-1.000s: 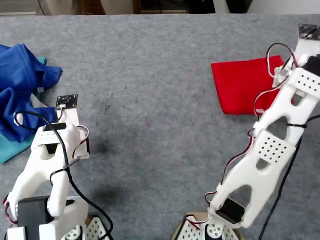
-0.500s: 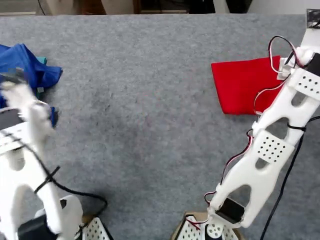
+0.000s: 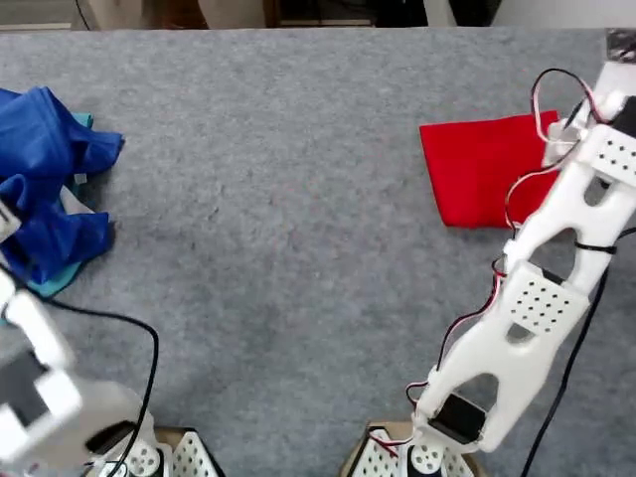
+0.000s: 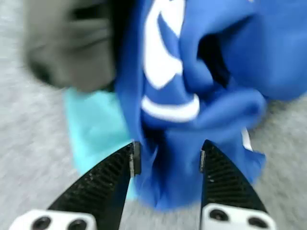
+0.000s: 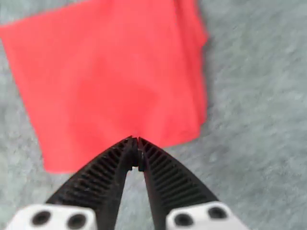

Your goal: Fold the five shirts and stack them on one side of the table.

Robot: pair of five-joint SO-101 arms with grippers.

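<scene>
Now the left hand (image 4: 168, 155) gapes released over the blue shirt (image 4: 254, 62); the right hand (image 5: 137, 143) hangs clenched above the folded red shirt (image 5: 110, 72).

Counting up now: one red shirt (image 3: 477, 184) on its own, that's one. Over in the heap, one blue shirt (image 3: 45, 189), two, and one teal shirt (image 4: 91, 120) under it, three. Three shirts clear to the eye. There's also one grey patch (image 4: 72, 48) beside the blue, too blurred to call a shirt or not. Two arms at work, the left arm (image 3: 40, 397) and the right arm (image 3: 542, 288), on one tabletop (image 3: 298, 199)
</scene>
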